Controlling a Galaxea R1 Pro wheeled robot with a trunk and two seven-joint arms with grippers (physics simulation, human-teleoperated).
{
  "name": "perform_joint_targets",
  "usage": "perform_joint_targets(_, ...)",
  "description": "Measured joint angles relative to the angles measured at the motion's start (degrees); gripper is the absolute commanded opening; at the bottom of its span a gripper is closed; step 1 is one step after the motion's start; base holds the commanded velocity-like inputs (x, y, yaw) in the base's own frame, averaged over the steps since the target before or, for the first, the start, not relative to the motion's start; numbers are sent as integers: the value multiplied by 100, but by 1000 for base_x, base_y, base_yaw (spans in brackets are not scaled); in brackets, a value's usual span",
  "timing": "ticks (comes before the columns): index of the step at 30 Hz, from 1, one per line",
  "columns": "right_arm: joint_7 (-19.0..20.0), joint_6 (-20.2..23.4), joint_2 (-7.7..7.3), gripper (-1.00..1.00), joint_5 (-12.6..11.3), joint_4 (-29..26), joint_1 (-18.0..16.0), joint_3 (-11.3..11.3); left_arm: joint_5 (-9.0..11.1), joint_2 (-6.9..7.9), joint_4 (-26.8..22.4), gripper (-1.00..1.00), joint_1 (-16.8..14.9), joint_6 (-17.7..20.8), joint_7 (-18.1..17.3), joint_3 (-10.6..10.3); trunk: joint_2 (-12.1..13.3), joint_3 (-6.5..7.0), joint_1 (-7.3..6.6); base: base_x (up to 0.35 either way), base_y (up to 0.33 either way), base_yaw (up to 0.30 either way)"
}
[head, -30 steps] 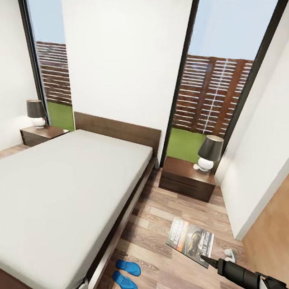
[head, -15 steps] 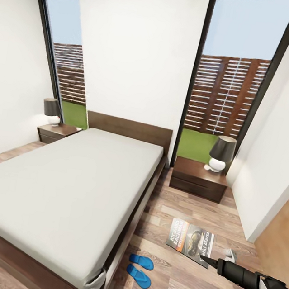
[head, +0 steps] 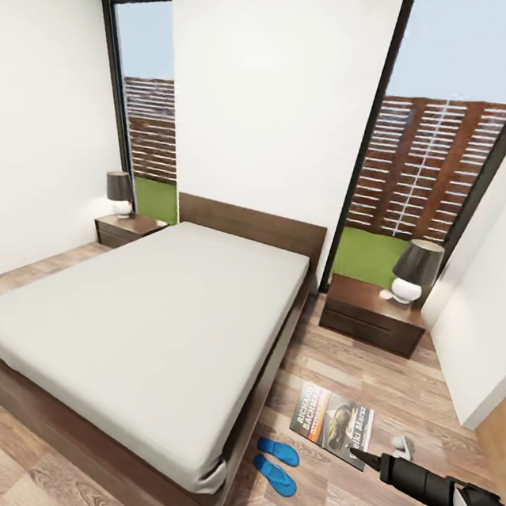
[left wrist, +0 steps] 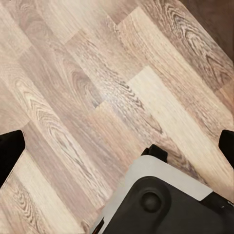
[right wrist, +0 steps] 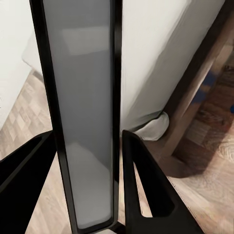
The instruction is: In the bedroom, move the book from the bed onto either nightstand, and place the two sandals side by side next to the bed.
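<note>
Backing off has widened the view over the wood floor point(head: 395, 384): one bed point(head: 147, 327), two nightstands point(head: 372, 315), two sandals point(head: 276, 464) side by side near its right corner, the right gripper point(head: 360, 456) pinching the book point(head: 333, 423); left gripper's state unclear.

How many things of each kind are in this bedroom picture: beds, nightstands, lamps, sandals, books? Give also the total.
Bed: 1
Nightstands: 2
Lamps: 2
Sandals: 2
Book, held in the right gripper: 1
Total: 8
</note>
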Motion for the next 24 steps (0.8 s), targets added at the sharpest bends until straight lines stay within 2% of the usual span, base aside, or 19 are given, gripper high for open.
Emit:
perform_joint_targets(9, 3, -1, 4, -100, -11, -1, -1, 0, 2, 4, -1, 100, 1, -14, -48, -4, 0, -1, -1, -16, 349, 81)
perform_joint_targets(24, -4, 5, 12, -100, 1, -3, -1, 15, 4, 3, -2, 100, 1, -12, -177, -9, 0, -34, -1, -1, 350, 265)
